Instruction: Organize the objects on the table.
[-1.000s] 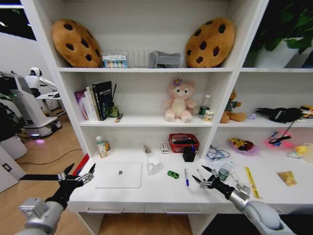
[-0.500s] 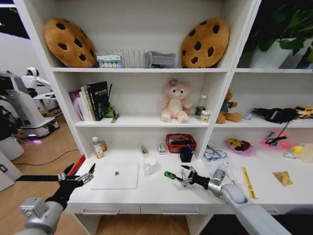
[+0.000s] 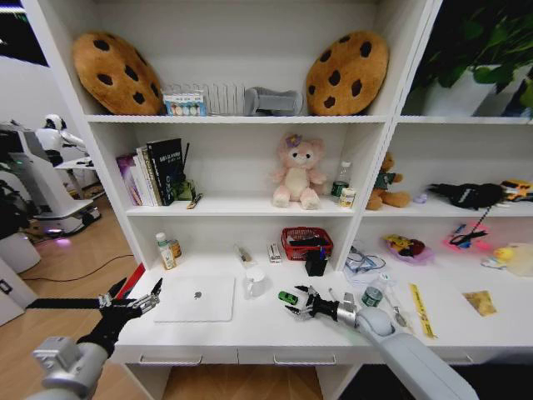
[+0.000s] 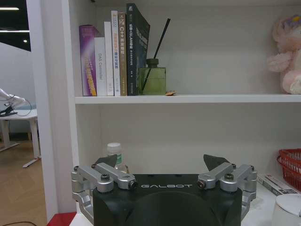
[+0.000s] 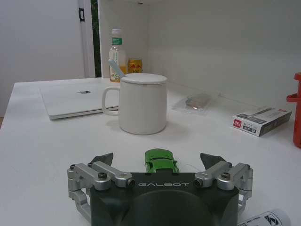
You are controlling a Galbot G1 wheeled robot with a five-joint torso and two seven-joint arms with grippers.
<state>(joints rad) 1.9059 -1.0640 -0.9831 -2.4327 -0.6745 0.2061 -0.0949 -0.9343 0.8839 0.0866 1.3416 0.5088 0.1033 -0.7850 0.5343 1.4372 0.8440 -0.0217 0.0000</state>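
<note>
The right claw (image 3: pixel 301 307) has swung in across the table (image 3: pixel 266 329) to the small green toy car (image 3: pixel 289 297), which now sits between its wide-open fingers just beside the white mug (image 5: pixel 142 103); a grasp looks ready. The left claw (image 3: pixel 133 302) hangs open beyond the laptop (image 3: pixel 196 298). "GALBOT" marks both claws.

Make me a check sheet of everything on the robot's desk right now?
Surface: white desk, drawers shut.
Job's things: laptop closed, flat; green toy car just ahead of the right gripper; pen holder behind it.
Clutter: white mug beside the laptop, red basket, bottle.
Grippers: right gripper open, low over the desk, car between its fingers' line; left gripper open, off the desk's left end.
Cables: one on the floor left of the desk, a coiled one right of the red basket.
Surroundings: shelves with books, plush toy.
</note>
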